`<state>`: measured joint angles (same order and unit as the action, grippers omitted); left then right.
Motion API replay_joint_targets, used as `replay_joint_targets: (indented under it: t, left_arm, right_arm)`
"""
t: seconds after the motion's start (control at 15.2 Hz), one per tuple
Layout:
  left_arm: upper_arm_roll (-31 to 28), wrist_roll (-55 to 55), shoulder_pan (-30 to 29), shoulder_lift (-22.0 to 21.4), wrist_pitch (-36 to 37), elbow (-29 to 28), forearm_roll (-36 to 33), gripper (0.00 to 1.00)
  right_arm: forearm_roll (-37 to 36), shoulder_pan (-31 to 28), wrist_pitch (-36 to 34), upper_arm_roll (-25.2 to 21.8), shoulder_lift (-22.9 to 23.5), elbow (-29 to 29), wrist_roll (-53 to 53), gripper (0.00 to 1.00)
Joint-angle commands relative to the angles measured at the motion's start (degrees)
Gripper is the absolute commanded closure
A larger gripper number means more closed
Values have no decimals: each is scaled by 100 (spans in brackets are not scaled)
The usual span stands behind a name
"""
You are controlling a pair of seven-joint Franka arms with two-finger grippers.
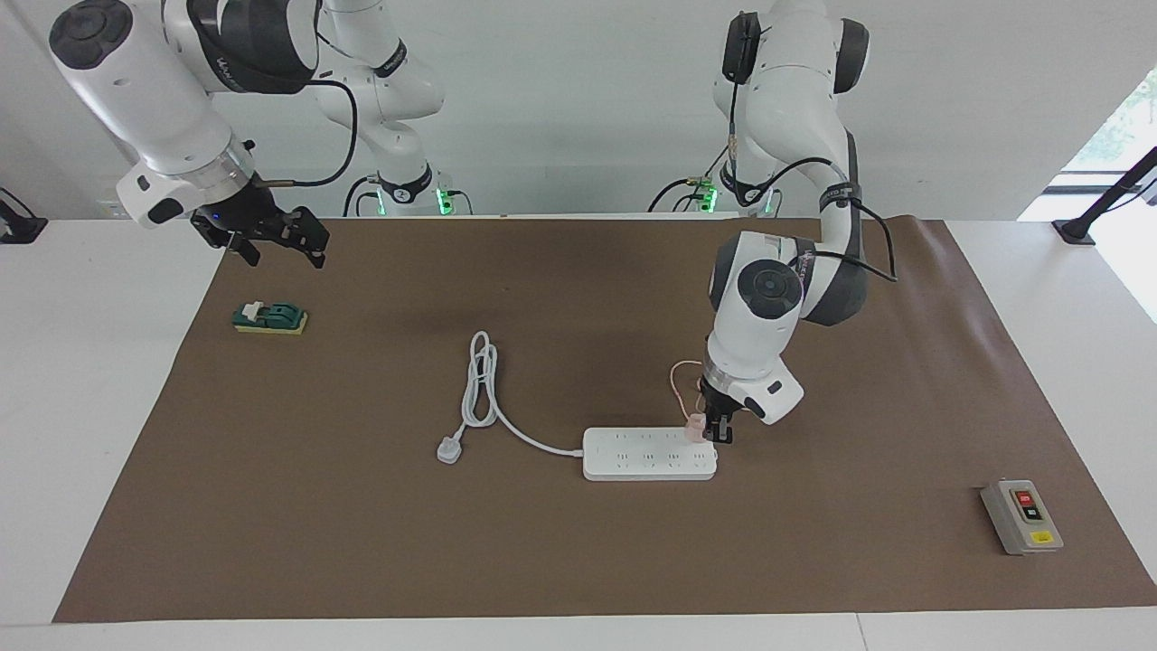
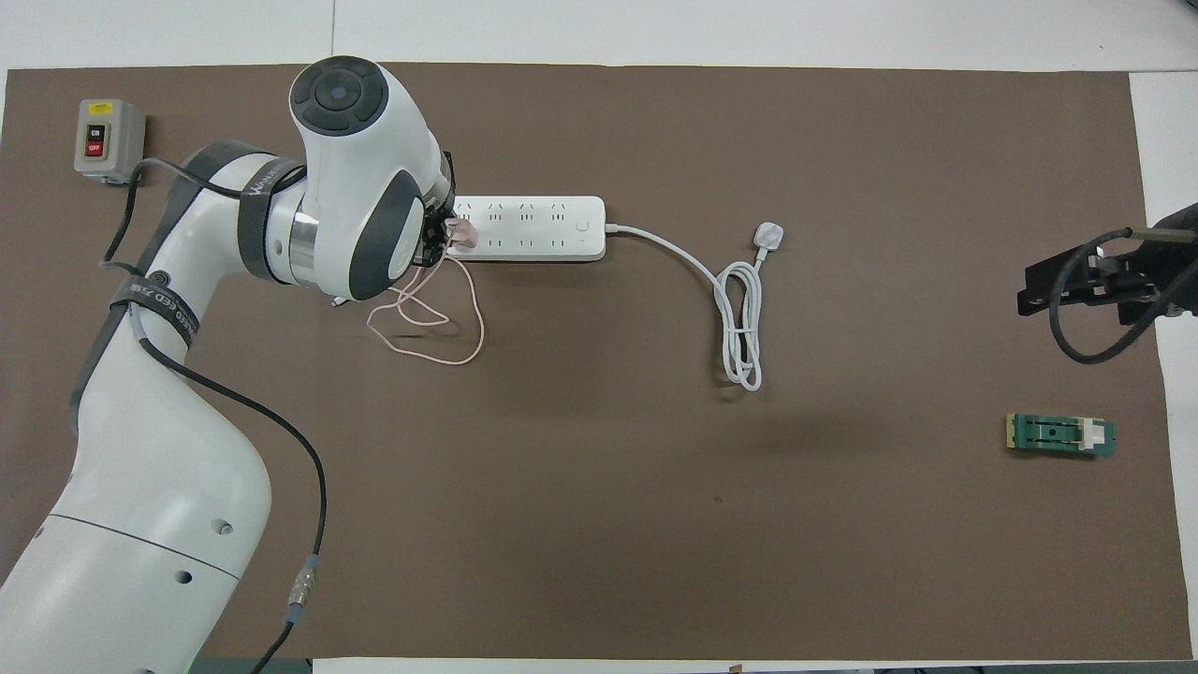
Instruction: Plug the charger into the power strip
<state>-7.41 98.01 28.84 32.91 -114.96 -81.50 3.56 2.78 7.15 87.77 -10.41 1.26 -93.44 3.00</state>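
The left tool (image 1: 711, 429) is clamped on the charger (image 1: 695, 428), a light, rigid cube best gripped by its flat sides, at the power strip (image 1: 649, 454) end socket; the right tool (image 1: 271, 237) waits, jaws apart.

Pale-pink charger (image 1: 695, 427) on the white power strip (image 1: 649, 455); brown mat (image 1: 362, 542); grey box (image 1: 1021, 516) bearing red and black buttons; green block (image 1: 270, 317).

Charger (image 2: 460, 231) prongs hidden; left arm covers power strip (image 2: 529, 227) end.
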Motion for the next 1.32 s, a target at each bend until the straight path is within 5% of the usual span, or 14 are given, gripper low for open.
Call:
replay_joint_targets:
  t: [0.0,1.25]
  left_arm:
    - [-15,-54,34,-48,-9,-331,48,100]
    - [-15,-45,69,-57,-18,-393,48,100]
  right_arm:
    - [-111,-47,-14,21,-74,-52,-124,0]
    - [-111,-47,-14,21,-74,-52,-124,0]
